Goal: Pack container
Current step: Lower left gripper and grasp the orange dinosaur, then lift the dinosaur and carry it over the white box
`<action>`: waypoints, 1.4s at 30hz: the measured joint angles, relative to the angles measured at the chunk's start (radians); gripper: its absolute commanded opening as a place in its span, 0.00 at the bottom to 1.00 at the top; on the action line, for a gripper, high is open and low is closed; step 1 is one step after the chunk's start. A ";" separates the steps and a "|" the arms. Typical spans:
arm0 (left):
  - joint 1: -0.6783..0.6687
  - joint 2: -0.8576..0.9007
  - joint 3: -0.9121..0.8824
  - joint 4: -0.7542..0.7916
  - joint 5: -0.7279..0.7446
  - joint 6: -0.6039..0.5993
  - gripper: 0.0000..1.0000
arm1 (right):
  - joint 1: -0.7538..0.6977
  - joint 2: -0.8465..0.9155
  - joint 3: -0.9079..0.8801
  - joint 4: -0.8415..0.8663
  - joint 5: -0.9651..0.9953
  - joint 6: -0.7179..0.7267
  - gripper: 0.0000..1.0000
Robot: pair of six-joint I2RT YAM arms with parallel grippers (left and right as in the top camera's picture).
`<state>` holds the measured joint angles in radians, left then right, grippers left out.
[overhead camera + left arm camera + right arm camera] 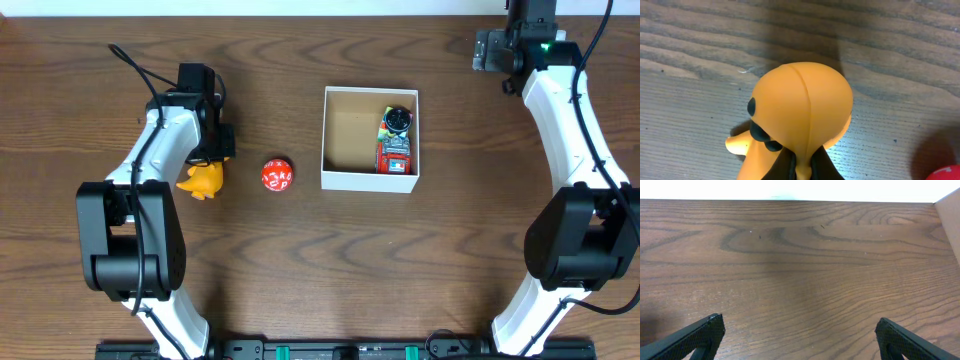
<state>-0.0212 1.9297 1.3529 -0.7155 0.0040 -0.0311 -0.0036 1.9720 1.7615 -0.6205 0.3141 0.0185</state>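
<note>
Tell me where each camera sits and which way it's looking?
Overhead: above the table, looking straight down at the box, orange toy, red ball, left arm and right arm.
Left wrist: on the left arm, close above the orange toy; the left claw pinches it.
Right wrist: on the right arm, facing bare table; the open right claw shows.
Shared: overhead and left wrist both show toy and ball.
</note>
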 measured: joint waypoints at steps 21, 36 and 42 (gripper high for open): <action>-0.041 -0.041 0.462 0.024 0.208 -0.097 0.06 | 0.000 0.000 0.000 0.000 0.000 0.000 0.99; -0.268 -0.043 0.523 0.146 0.263 -0.433 0.06 | 0.000 0.000 0.000 0.000 0.000 0.000 0.99; -0.319 -0.043 0.523 0.146 0.263 -0.513 0.06 | 0.000 0.000 0.000 0.000 0.000 0.000 0.99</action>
<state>-0.3401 1.8866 1.8763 -0.5690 0.2668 -0.5442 -0.0036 1.9720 1.7615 -0.6205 0.3138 0.0189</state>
